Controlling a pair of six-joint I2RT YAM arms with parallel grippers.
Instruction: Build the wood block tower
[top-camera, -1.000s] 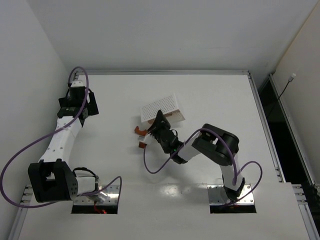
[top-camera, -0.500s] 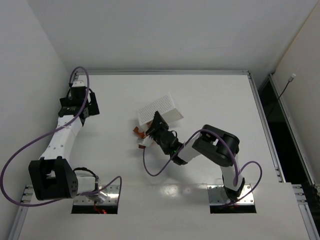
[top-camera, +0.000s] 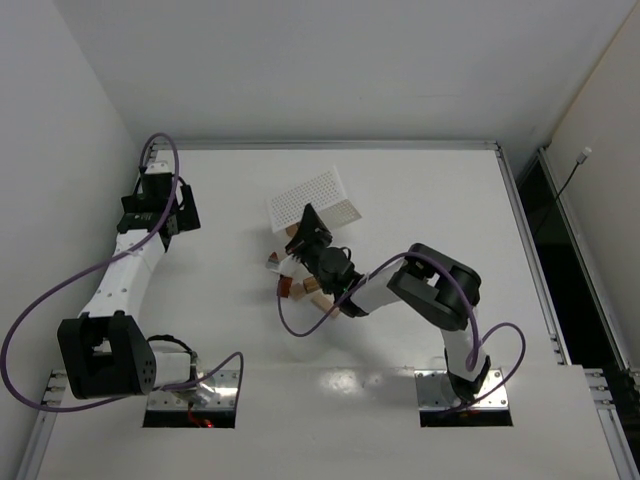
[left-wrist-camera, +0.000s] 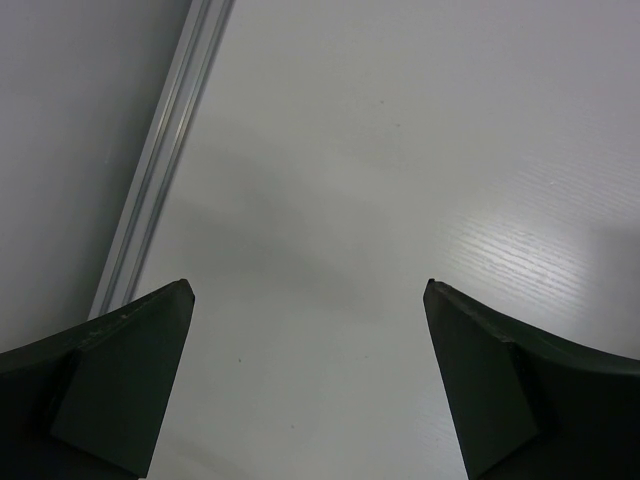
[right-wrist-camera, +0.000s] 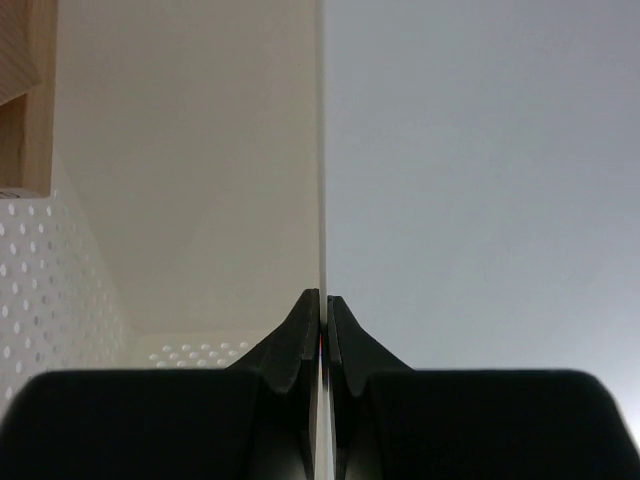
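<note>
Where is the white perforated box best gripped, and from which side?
By its thin side wall, coming in from the open side. The white box looks too broad to span, and the right gripper is shut on that wall's edge.

Reaches far forward with the white-and-black jointed left arm (top-camera: 125, 275), holding the black two-finger left gripper (left-wrist-camera: 310, 290) spread wide and pointed down. Folds the white-and-black right arm (top-camera: 440, 290) at the elbow toward the middle, with the black right gripper (right-wrist-camera: 322, 300) closed tight, fingers (right-wrist-camera: 298, 335) pressed together.
</note>
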